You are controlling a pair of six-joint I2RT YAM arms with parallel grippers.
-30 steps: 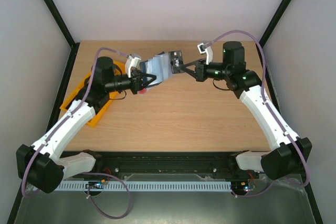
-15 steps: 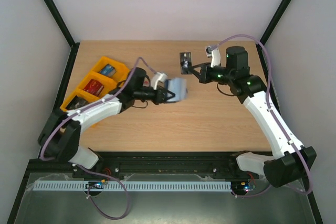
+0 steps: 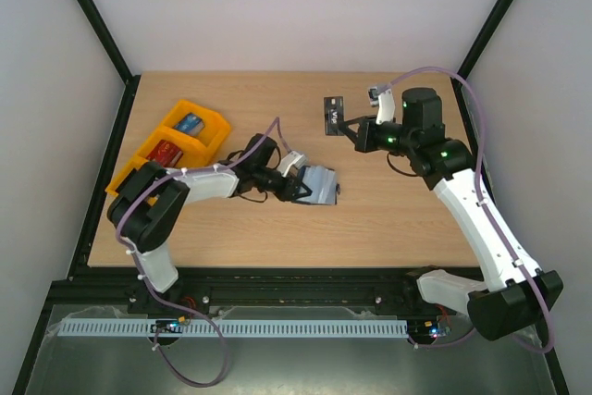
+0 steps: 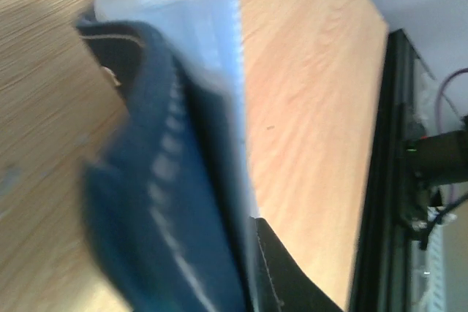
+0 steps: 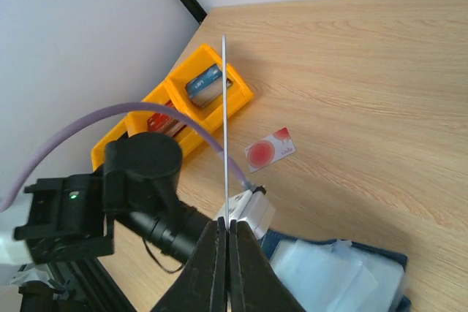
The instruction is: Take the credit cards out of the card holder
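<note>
**Where is the card holder right now?**
I have the card holder (image 3: 321, 184) just above the table (image 3: 388, 219), near the middle, with its pale-blue inside facing up. My left gripper (image 3: 298, 184) is at its left edge, and the jaws are pinched on that edge. The left wrist view is blurred. I make out dark cover and light lining, with the wood of the table around them.

**And the cards?**
The dark grey VIP card (image 3: 333, 115) is out of the holder. My right gripper (image 3: 348, 125) has its jaws clenched tight on one end of it, holding it up off the wood, farther back than the holder and apart from it. From the right wrist camera I see that card edge-on, as a thin line. The white card (image 5: 269, 150) with the red round mark lies flat on the wood between the holder and the orange tray (image 3: 220, 127). From above, my left arm covers it.

**Where is the tray?**
It sits at the table's left edge with small items in its compartments.
</note>
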